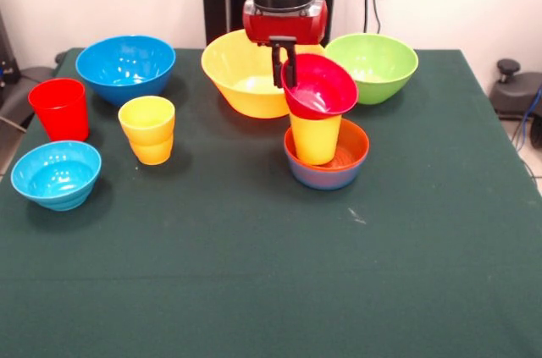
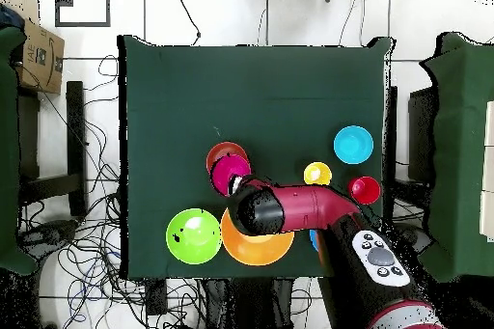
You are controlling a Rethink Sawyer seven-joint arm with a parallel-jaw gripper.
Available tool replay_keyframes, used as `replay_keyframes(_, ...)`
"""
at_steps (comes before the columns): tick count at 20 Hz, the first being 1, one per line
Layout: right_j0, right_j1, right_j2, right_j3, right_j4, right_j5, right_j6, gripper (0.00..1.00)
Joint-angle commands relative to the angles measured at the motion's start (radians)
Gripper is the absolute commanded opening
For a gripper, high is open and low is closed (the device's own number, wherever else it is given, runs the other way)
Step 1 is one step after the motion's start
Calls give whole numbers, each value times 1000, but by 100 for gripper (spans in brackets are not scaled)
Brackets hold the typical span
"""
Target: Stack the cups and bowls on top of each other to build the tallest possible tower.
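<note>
My gripper (image 1: 284, 66) is shut on the far rim of the small crimson bowl (image 1: 320, 87). The bowl sits tilted on top of a yellow cup (image 1: 315, 140). That cup stands upright in the orange-red bowl (image 1: 354, 145), which is nested in a small blue bowl (image 1: 326, 179); together they form the tower at mid-table. In the overhead view the crimson bowl (image 2: 232, 170) overlaps the orange-red bowl (image 2: 224, 152), with the arm's wrist (image 2: 259, 207) beside it.
On the green table (image 1: 254, 273), a large yellow-orange bowl (image 1: 241, 70) and a lime green bowl (image 1: 377, 66) stand behind the tower. To the left are a blue bowl (image 1: 125, 66), a red cup (image 1: 61, 108), two nested yellow cups (image 1: 147, 129) and a light-blue bowl (image 1: 56, 173).
</note>
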Motion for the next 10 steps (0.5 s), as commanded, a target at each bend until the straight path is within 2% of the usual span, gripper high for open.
replay_keyframes(1, -2, 50, 54, -64, -82, -8, -59, 0)
replay_keyframes(5, 12, 56, 45, -67, -85, -19, -46, 0)
replay_keyframes(10, 62, 78, 15, -84, -88, -47, -7, 0)
